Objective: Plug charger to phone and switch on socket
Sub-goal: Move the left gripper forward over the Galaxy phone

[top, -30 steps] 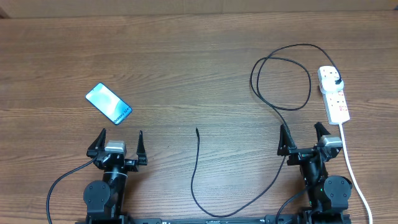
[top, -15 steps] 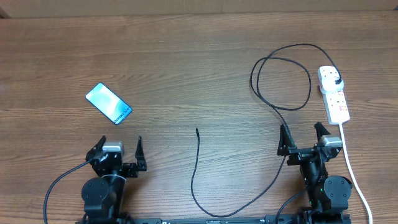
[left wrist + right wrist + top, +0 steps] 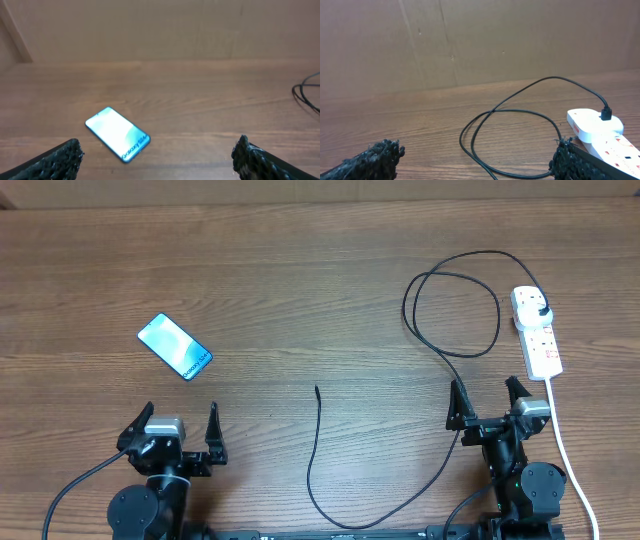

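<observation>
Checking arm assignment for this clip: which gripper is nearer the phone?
Left. The phone lies just ahead of the open left gripper; the right gripper is far across the table, near the socket.

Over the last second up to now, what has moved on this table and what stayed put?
The left gripper shifted to the left in the overhead view and drew back a little toward its base, jaws open, taking hold of nothing. The right gripper, also open, did not move. The phone, the charger and the socket lie where they were.
</observation>
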Robot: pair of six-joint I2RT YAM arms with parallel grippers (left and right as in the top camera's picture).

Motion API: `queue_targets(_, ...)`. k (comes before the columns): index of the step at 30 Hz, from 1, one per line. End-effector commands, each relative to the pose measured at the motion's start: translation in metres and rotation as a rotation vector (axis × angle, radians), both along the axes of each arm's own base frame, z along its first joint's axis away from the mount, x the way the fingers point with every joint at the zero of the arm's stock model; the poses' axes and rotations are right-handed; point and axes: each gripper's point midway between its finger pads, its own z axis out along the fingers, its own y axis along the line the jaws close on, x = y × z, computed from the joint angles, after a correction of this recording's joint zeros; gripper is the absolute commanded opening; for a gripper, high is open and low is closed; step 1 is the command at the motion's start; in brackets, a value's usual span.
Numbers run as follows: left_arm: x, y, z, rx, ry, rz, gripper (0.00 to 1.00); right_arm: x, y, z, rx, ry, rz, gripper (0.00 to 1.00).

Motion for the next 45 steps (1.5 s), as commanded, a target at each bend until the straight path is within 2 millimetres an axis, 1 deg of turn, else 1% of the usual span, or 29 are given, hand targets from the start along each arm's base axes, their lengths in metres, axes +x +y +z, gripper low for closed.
queue_targets(1,-0.001,0.007,0.013,-0.01,0.017,0.043,1.0,0.0,-0.001,-0.002,-0.004,-0.005,-0.005,1.0)
queue_targets(5,0.002,0.013,0.013,-0.002,0.103,0.078,0.99,0.0,-0.001,-0.002,-0.004,-0.005,-0.005,1.0)
queue_targets(9,0.009,0.015,0.017,0.0,0.194,0.083,1.0,0.0,-0.001,-0.002,-0.004,-0.005,-0.005,1.0)
queue_targets(18,0.041,0.016,0.031,-0.03,0.42,0.097,1.0,0.0,-0.001,-0.002,-0.004,-0.005,-0.005,1.0)
queue_targets(23,0.056,0.016,0.046,-0.059,0.516,0.111,1.0,0.0,-0.001,-0.002,-0.004,-0.005,-0.005,1.0)
queue_targets(25,0.06,0.008,0.052,-0.078,0.556,0.071,0.99,0.0,-0.001,-0.002,-0.004,-0.005,-0.006,1.0)
queue_targets(27,0.064,-0.008,0.06,-0.097,0.6,-0.025,0.99,0.0,-0.001,-0.002,-0.004,-0.005,-0.005,1.0)
queue_targets(28,0.067,-0.018,0.067,-0.093,0.62,-0.102,0.99,0.0,-0.001,-0.002,-0.004,-0.005,-0.005,1.0)
queue_targets(31,0.076,-0.019,0.073,-0.095,0.616,-0.107,1.0,0.0,-0.001,-0.002,-0.004,-0.005,-0.006,1.0)
queue_targets(38,0.076,-0.018,0.07,-0.109,0.634,-0.094,0.99,0.0,-0.001,-0.002,-0.004,-0.005,-0.005,1.0)
queue_targets(41,0.07,-0.024,0.062,-0.157,0.685,-0.105,1.0,0.0,-0.001,-0.002,-0.004,-0.005,-0.005,1.0)
queue_targets(45,0.071,-0.023,0.056,-0.157,0.712,-0.094,0.99,0.0,-0.001,-0.002,-0.004,-0.005,-0.005,1.0)
